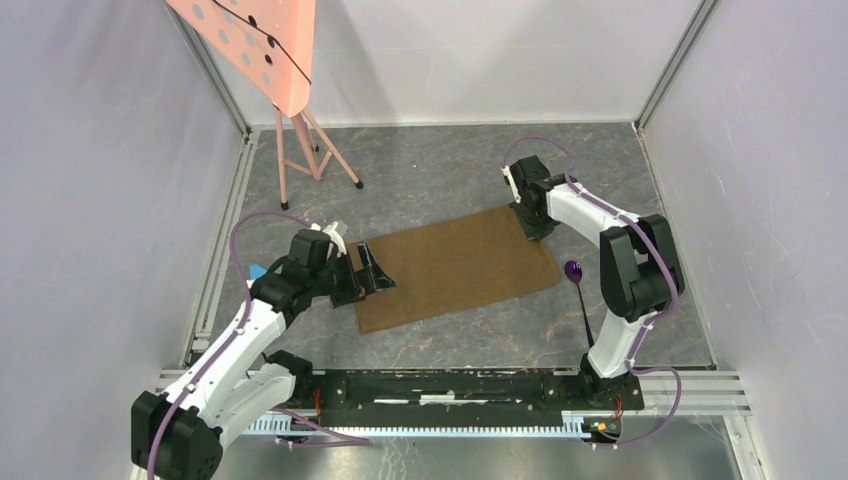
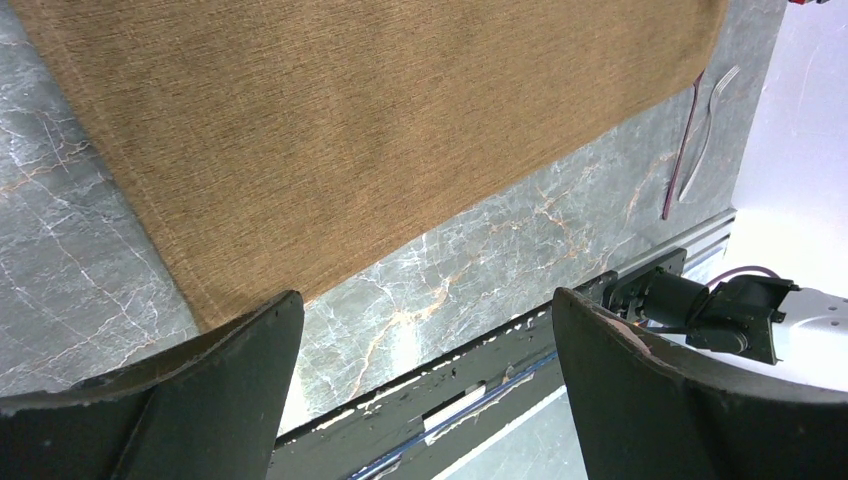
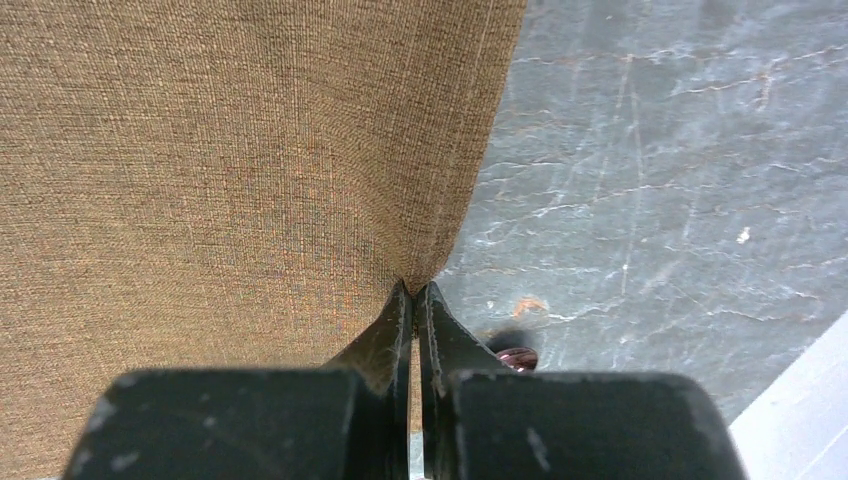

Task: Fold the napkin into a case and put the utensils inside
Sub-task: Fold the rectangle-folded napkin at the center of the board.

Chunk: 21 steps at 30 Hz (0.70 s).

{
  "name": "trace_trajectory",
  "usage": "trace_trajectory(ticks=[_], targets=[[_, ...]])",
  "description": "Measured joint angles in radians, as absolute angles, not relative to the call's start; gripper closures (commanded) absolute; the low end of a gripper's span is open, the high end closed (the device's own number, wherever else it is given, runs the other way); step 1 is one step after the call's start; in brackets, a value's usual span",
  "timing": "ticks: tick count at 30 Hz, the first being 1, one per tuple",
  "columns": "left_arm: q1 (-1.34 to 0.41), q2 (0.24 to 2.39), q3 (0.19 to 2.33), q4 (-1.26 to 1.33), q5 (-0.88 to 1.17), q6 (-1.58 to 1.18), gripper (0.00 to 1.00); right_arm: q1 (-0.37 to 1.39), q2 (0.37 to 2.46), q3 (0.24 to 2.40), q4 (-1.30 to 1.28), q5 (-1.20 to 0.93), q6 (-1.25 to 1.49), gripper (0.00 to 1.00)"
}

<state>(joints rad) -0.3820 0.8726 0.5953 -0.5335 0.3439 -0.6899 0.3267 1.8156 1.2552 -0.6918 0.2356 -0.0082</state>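
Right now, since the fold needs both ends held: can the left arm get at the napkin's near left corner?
Probably yes: the open left gripper hovers right at that napkin corner, with nothing between.

The black two-finger left gripper (image 1: 374,272) points toward three o'clock, jaws spread wide. The right gripper (image 1: 536,231), reaching toward eleven o'clock, pinches the tan-brown cloth napkin (image 1: 455,265) at its right edge.

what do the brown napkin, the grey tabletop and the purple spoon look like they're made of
Tan-brown rectangular napkin: woven cloth, matte, coarse linen-like weave visible. Grey tabletop: marble-look surface with pale veins, slight sheen; real stone or printed laminate, cannot tell. Dark purple spoon: glossy, possibly plastic or coated metal; too small to say.
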Motion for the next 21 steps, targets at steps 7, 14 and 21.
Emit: trace_trajectory(ticks=[7,14,21], targets=[[-0.382,0.849,0.595,-0.533,0.343,-0.691,0.0,0.334,1.77,1.254,-0.677,0.267,-0.02,1.0],[-0.382,0.849,0.595,-0.535,0.342,-0.691,0.0,0.447,1.755,1.256,-0.679,0.237,-0.002,1.0],[-0.382,0.849,0.595,-0.537,0.337,-0.691,0.0,0.633,1.755,1.298,-0.697,0.149,0.066,1.0]])
